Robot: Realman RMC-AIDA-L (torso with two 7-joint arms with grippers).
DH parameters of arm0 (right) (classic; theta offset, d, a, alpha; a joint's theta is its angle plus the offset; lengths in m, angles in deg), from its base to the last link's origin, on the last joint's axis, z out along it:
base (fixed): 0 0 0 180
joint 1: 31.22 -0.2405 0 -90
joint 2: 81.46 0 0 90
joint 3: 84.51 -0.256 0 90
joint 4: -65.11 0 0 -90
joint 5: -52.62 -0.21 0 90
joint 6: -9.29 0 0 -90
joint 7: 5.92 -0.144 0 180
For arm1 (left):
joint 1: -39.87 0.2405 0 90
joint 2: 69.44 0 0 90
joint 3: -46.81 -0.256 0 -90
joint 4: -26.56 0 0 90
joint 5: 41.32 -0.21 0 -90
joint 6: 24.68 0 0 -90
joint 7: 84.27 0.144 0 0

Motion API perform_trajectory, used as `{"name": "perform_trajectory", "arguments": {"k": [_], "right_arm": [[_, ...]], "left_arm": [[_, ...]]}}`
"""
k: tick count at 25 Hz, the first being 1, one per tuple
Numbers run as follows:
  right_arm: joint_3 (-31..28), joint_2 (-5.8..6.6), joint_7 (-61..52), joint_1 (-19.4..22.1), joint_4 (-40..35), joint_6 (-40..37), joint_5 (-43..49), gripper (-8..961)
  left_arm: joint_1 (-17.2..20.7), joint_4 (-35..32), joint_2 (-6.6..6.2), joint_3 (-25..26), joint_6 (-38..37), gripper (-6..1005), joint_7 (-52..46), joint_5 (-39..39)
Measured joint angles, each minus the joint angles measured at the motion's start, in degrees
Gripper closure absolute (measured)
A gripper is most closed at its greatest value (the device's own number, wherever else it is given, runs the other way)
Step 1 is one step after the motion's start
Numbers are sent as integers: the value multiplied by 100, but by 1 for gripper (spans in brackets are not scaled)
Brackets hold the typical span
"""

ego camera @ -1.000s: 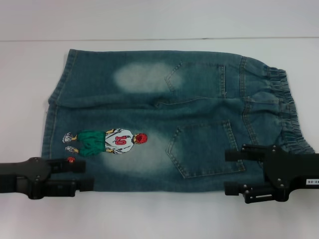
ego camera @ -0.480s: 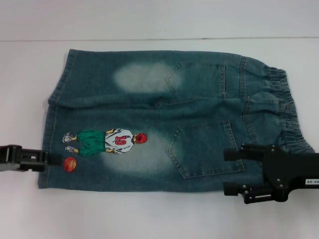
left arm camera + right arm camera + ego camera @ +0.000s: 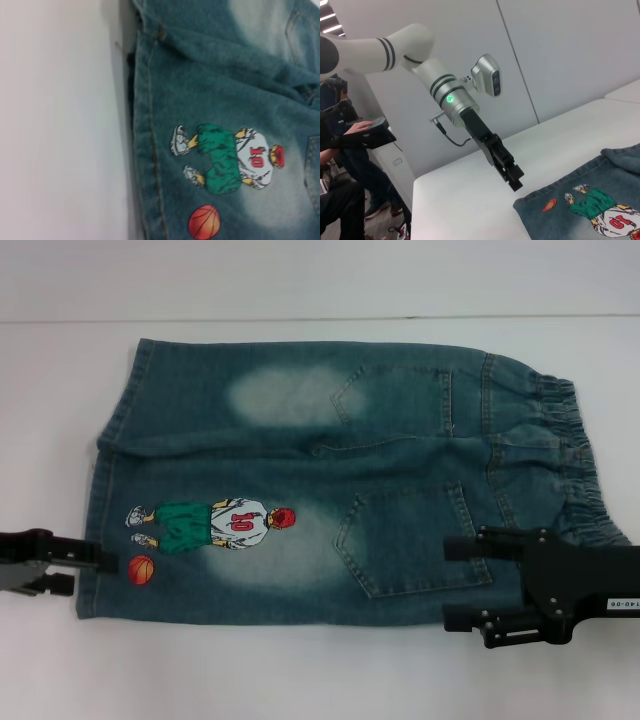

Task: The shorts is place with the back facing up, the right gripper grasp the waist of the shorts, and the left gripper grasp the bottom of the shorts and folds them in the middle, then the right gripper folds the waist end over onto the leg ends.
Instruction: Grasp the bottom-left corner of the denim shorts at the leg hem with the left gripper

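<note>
1. The shorts (image 3: pixel 330 485) lie flat on the white counter (image 3: pixel 300 670) with the back pockets up. The waist end (image 3: pixel 565 455) is on the robot's right and the leg ends (image 3: pixel 105 490) are on its left.
2. One second ago the left gripper (image 3: pixel 60 570) reached over the near leg, covering the small embroidered basketball (image 3: pixel 141 569). Now it has drawn back to the hem, and the basketball is in plain view.
3. The left gripper now sits right at the bottom of the shorts (image 3: pixel 92 560), at the near corner. Its fingers are spread wide, with nothing between them. In the right wrist view it hangs in the air above the counter, close to the hem.
4. The right gripper (image 3: pixel 465 580) has hardly moved. It hovers over the near side of the shorts beside the lower back pocket (image 3: pixel 410 540), its fingers wide apart and holding nothing.
5. I judge that no grasp is made yet. The left gripper seems to be lining up again on the hem, so the middle fold has not started.
</note>
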Motion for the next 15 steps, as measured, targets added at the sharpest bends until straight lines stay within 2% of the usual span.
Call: {"name": "perform_trajectory", "arguments": {"k": [6, 15], "right_arm": [[10, 0, 8, -6, 2, 0, 0, 37], [2, 0, 30, -29, 34, 15, 1, 36]], "left_arm": [[-6, 26, 34, -252, 178, 144, -121, -200], [-15, 43, 48, -324, 326, 152, -134, -253]]}}
